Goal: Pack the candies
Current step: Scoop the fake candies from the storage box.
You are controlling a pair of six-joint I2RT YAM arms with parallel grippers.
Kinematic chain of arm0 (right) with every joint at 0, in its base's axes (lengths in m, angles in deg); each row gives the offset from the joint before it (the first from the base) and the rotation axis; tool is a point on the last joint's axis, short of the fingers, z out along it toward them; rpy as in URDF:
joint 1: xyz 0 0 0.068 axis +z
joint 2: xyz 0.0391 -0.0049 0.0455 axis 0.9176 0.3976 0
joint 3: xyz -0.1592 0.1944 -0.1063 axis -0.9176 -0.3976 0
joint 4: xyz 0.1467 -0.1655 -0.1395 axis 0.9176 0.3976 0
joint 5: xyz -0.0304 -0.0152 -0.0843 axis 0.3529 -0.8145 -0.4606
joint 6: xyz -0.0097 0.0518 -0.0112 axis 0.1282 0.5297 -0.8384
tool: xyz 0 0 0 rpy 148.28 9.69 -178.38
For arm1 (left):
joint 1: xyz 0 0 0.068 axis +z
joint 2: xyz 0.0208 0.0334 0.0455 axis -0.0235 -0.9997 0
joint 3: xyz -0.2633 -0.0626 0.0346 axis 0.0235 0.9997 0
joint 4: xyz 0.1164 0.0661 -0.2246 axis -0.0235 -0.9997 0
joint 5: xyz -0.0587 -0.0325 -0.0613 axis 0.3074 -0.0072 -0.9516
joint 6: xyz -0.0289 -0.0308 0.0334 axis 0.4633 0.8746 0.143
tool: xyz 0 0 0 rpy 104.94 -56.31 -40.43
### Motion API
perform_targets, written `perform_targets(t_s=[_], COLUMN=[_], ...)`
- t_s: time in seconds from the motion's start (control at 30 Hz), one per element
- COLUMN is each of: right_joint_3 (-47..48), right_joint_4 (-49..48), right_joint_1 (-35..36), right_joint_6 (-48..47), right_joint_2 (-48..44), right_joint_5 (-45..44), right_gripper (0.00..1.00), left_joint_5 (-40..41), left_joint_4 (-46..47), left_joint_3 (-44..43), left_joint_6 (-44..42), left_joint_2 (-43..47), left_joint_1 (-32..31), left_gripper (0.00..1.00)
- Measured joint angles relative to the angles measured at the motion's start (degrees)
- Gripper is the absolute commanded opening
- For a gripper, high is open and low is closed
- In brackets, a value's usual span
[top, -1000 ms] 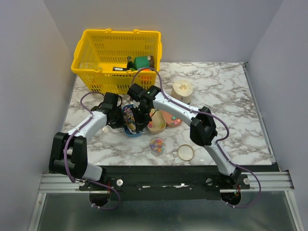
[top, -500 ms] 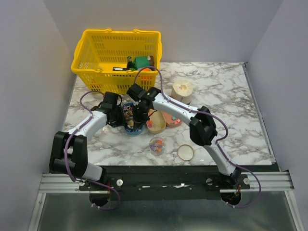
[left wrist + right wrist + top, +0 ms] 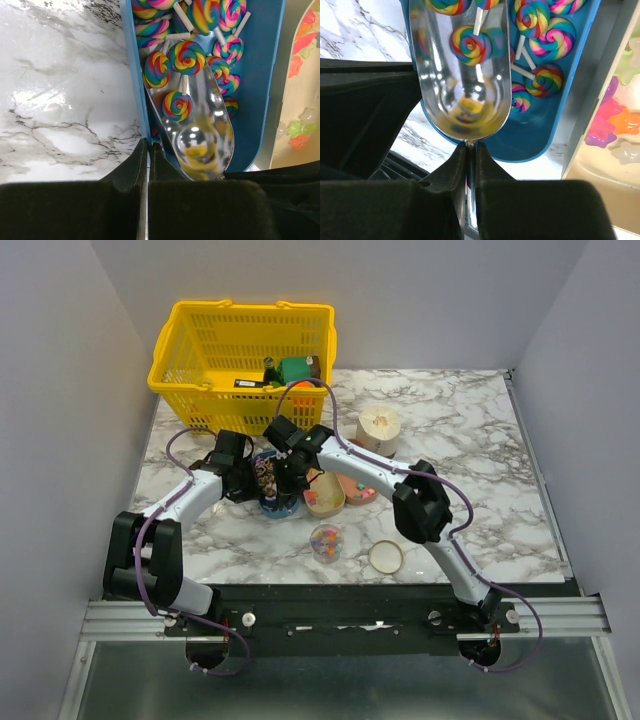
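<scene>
The candies are tiny rainbow swirl lollipops (image 3: pixel 186 56) lying in a blue oval tray (image 3: pixel 272 508). My left gripper (image 3: pixel 250 480) is shut on the tray's left wall (image 3: pixel 142 107), the jaws (image 3: pixel 148 146) pinching the rim. My right gripper (image 3: pixel 291 478) is shut on the thin handle of a metal scoop (image 3: pixel 465 100), its jaws (image 3: pixel 470 148) just behind the bowl. The scoop reaches into the tray with a few lollipops in its bowl. It also shows in the left wrist view (image 3: pixel 205 135). A small clear cup (image 3: pixel 325 540) near the front holds several coloured sweets.
Two tan oval trays (image 3: pixel 325 502) (image 3: pixel 358 488) with coloured gummy sweets lie right of the blue tray. A round lid (image 3: pixel 385 557) lies beside the clear cup. A round wooden box (image 3: pixel 379 426) stands farther back. A yellow basket (image 3: pixel 240 350) with goods stands at the back left.
My right gripper with the scoop has shifted a little farther back along the blue tray. The left gripper has kept its hold on the rim.
</scene>
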Motion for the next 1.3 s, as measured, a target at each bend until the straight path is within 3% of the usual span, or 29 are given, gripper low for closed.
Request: perform_targets(t_s=[1.03, 1.3], right_joint_3=[-9.7, -11.5], right_joint_4=[-8.1, -8.8], right_joint_1=[2.1, 2.8], right_joint_6=[-12.2, -12.5], right_joint_2=[-5.8, -7.0], right_joint_5=[-11.3, -14.2], right_gripper=[0.01, 0.01], left_joint_5=[0.0, 0.0], left_joint_4=[-1.2, -1.7], left_joint_3=[-2.4, -3.0], left_joint_6=[0.9, 1.3], left_joint_2=[-2.1, -2.6], left_joint_1=[-0.1, -0.5], left_gripper=[0.00, 0.05])
